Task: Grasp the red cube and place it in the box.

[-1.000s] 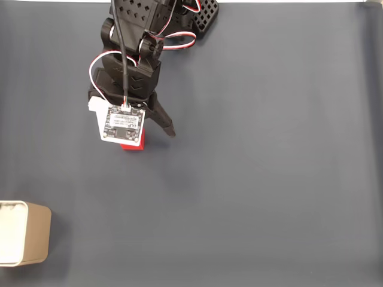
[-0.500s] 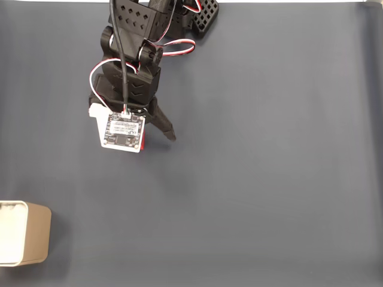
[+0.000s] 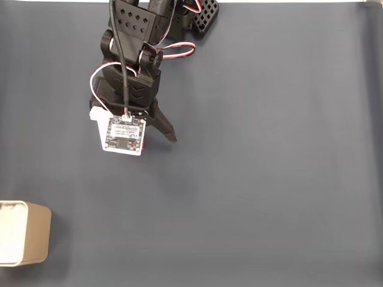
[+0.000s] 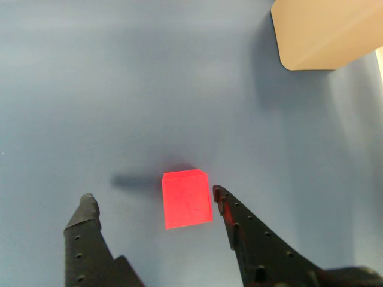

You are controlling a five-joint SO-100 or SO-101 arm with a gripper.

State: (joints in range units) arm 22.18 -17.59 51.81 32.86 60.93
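In the wrist view the tool (image 4: pixel 152 203) stands wide open with nothing held, and the red cube (image 4: pixel 187 198) rests on the blue-grey tabletop (image 4: pixel 90 89) between its tips, just beside the right finger and well apart from the left. The cube looks equal-sided, with no long axis. The box (image 3: pixel 24 233) sits near the left edge in the fixed view. No readable writing shows

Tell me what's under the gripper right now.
In the wrist view, the red cube sits on the mat between the open gripper's fingers. In the fixed view, the camera board covers it.
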